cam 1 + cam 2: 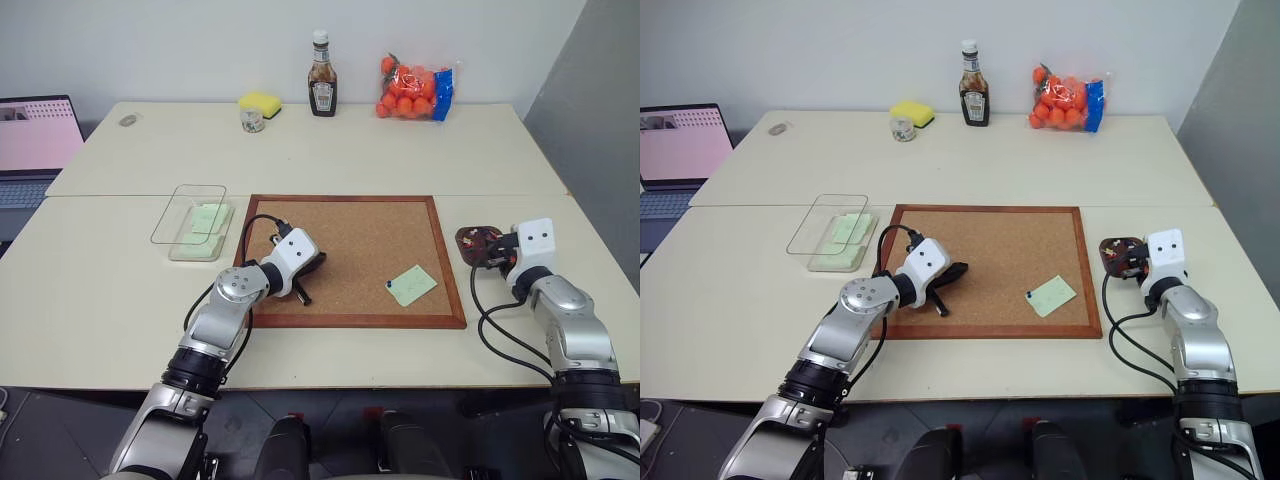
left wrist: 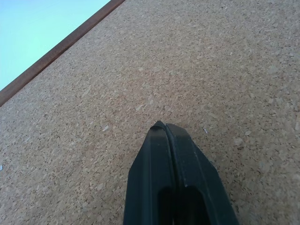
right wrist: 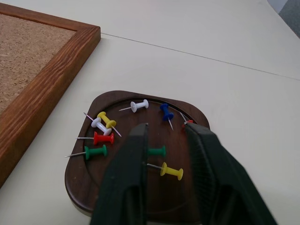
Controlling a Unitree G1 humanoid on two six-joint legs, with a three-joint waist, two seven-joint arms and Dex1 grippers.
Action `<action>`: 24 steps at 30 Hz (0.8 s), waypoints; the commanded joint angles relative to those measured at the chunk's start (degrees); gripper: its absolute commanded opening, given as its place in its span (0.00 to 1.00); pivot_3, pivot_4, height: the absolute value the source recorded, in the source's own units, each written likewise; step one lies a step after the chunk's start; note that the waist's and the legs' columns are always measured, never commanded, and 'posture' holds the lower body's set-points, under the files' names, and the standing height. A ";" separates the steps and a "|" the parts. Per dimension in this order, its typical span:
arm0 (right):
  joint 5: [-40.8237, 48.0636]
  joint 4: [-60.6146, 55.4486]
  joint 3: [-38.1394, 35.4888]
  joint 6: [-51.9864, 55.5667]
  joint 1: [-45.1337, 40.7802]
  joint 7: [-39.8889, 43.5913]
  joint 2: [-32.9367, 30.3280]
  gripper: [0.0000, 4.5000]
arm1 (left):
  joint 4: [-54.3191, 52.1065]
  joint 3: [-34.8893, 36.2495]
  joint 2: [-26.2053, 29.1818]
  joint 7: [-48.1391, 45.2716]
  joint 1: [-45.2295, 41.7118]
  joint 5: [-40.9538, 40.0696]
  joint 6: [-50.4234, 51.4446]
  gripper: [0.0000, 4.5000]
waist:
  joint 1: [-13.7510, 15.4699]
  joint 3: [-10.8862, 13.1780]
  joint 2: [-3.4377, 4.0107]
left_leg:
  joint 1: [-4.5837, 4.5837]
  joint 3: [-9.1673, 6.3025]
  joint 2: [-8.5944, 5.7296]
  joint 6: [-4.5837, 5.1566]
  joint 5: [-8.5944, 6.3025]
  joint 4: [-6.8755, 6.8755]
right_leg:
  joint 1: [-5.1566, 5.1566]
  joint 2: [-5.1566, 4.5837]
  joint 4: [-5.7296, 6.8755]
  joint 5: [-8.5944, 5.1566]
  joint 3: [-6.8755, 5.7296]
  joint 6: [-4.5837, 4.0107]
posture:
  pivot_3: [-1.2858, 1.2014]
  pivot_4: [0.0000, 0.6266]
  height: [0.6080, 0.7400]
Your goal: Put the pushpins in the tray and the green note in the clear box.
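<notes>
Nine tiny colour-headed plastic pushpins [image 3: 103, 138] counted in the small dark brown rounded-square tray [image 3: 77, 180] just beside the wood-framed corkboard [image 1: 350, 240]: two each of green, yellow, white and red, one blue. Directly above, the right gripper [image 3: 166, 127], black fingers parted on nothing, as for a release. One dark pin [image 1: 388, 285] on the cork, seemingly fastening the one pale green square paper note [image 1: 413, 285]. Left gripper [image 2: 165, 127] clenched empty over bare cork, and one shallow clear plastic box [image 1: 180, 252] off the board's left side.
</notes>
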 commanded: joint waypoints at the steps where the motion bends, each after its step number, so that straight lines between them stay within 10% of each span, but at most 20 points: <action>1: 0.72 -3.03 -1.71 -0.74 -0.88 0.19 -0.69 0.53 | 1.67 -1.67 0.20 -0.95 1.56 1.13 1.06 0.00 | 0.00 0.00 0.00 | 0.00 0.00 0.00 0.00 0.00 0.00 | 0.00 0.00 0.00 0.00 0.00 0.00 | 0.52 0.24 1.00; 13: 10.13 -30.60 7.64 5.09 10.72 13.83 -1.00 0.59 | 2.18 -1.45 0.25 -0.76 1.57 1.10 0.51 0.00 | 0.01 0.00 -0.01 | -0.02 -0.08 0.03 0.00 0.00 0.00 | 0.00 0.02 -0.01 -0.01 -0.03 0.00 | 0.52 0.24 1.00; 24: 3.09 -26.00 18.54 2.91 10.70 13.18 2.28 0.59 | 1.79 -1.08 0.31 -0.65 1.92 0.99 0.83 0.00 | 0.02 0.00 -0.01 | -0.01 -0.07 0.02 0.00 0.00 0.01 | -0.01 0.01 -0.02 0.00 -0.07 0.00 | 0.52 0.24 1.00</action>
